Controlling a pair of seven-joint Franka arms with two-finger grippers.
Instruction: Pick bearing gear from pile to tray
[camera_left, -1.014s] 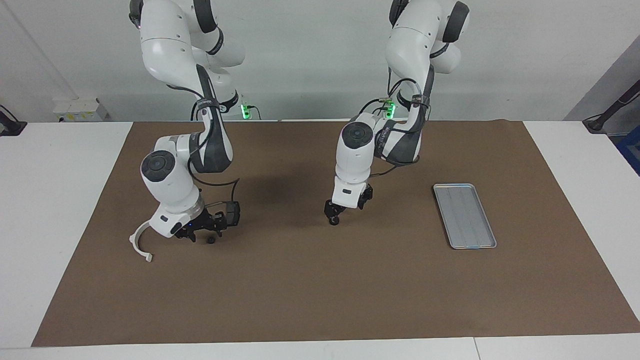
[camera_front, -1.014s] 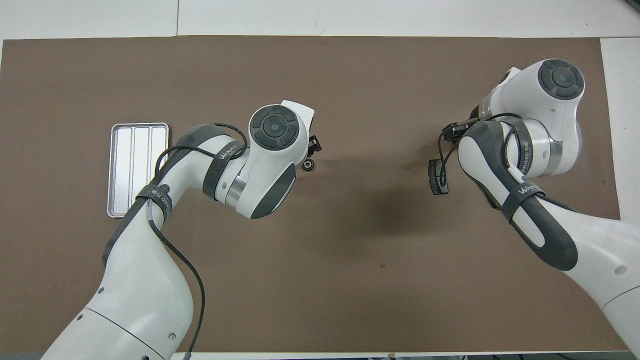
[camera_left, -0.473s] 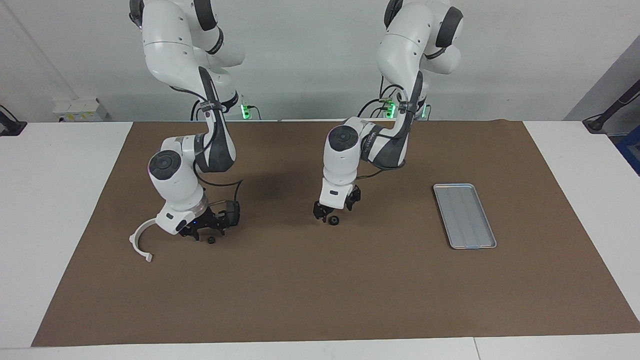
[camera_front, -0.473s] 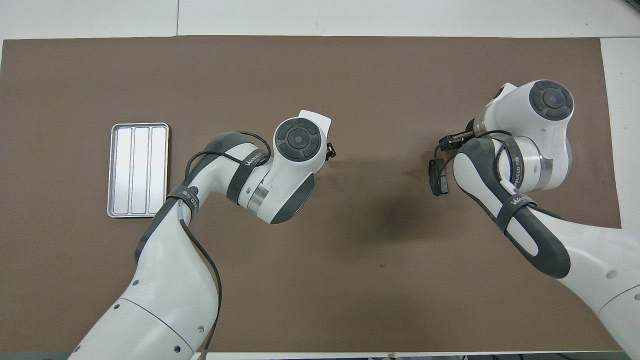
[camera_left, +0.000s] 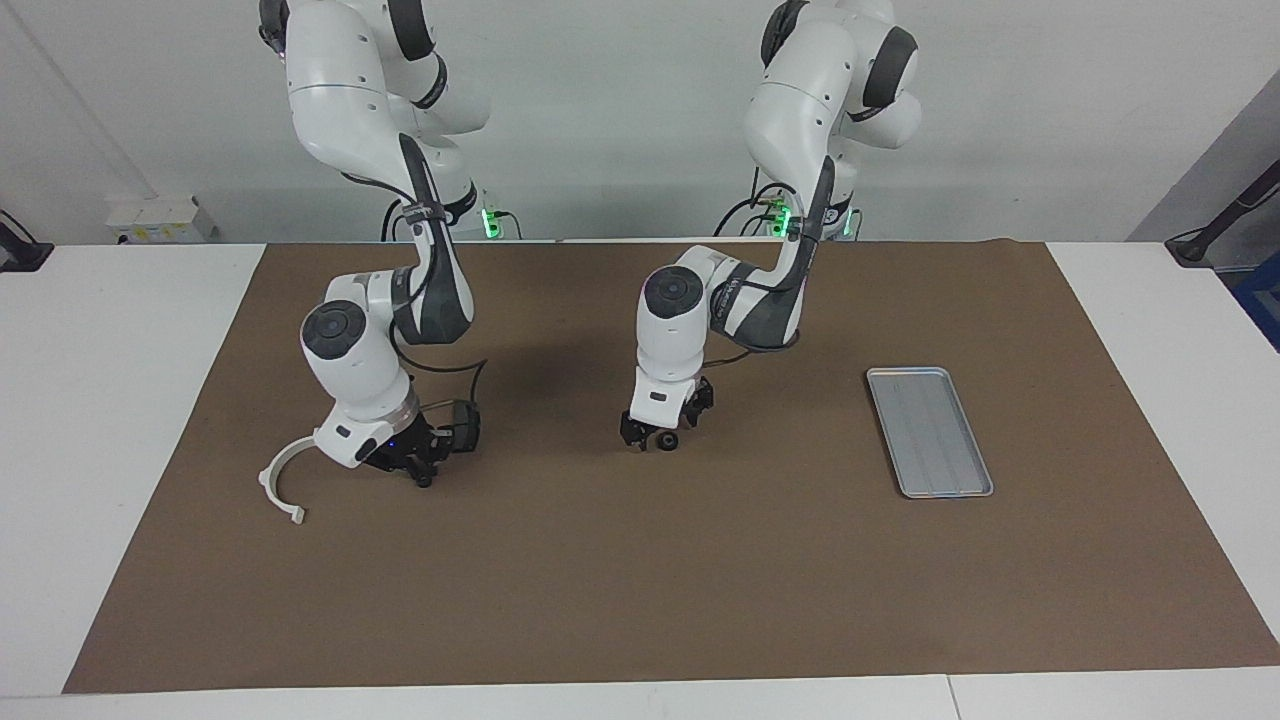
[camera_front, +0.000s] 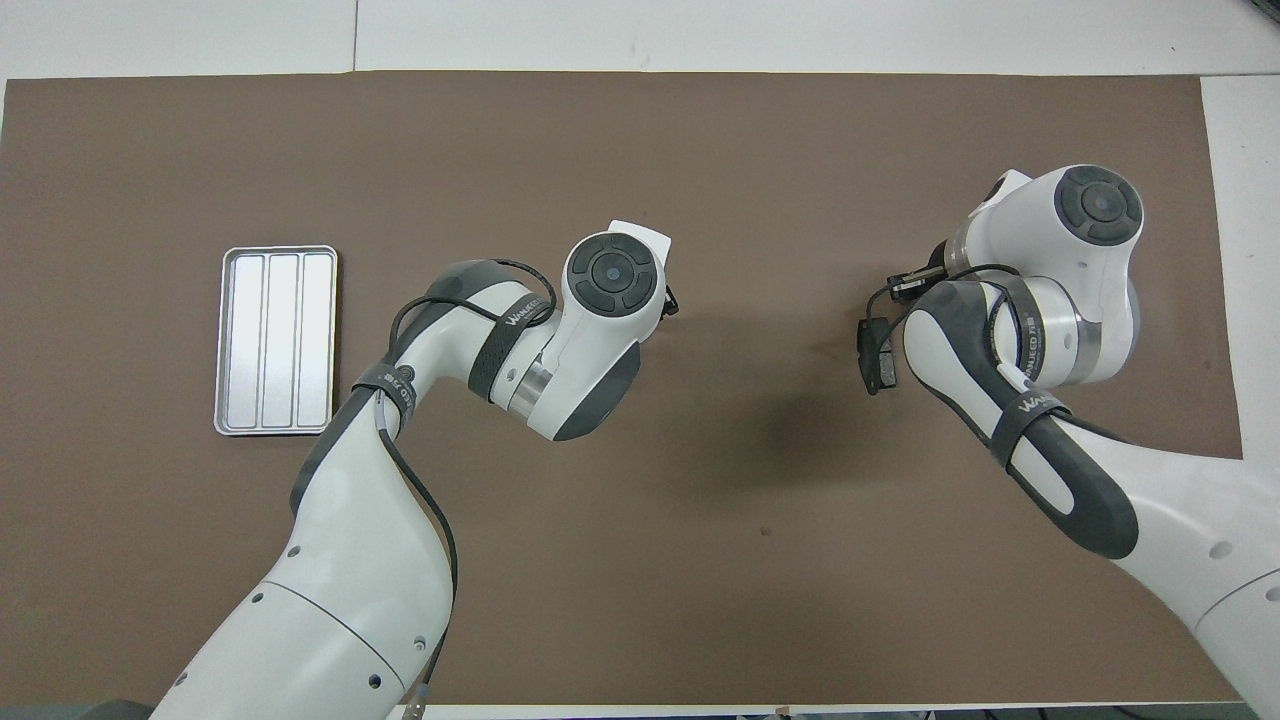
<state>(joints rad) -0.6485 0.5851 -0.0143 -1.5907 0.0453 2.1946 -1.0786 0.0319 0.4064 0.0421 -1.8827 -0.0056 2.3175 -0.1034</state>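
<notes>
The pile lies toward the right arm's end of the mat: a white arc bracket (camera_left: 279, 489), a dark brake pad (camera_left: 465, 428) that also shows in the overhead view (camera_front: 872, 356), and a small black round piece (camera_left: 424, 481). My right gripper (camera_left: 408, 464) is low over the mat, right at that piece. A second small black round piece (camera_left: 666, 440) lies alone mid-mat. My left gripper (camera_left: 655, 430) is down at the mat, open, its fingers on either side of this piece. In the overhead view both hands hide their fingertips. The silver tray (camera_left: 929, 430) holds nothing and also shows in the overhead view (camera_front: 275, 340).
A brown mat (camera_left: 640, 580) covers the table. The tray lies toward the left arm's end, well apart from both grippers. Open mat lies between the two arms and between the left gripper and the tray.
My left gripper has moved toward the right arm's end and come down around the lone black piece, which stayed put. My right hand has shifted slightly closer to the small piece by the pile.
</notes>
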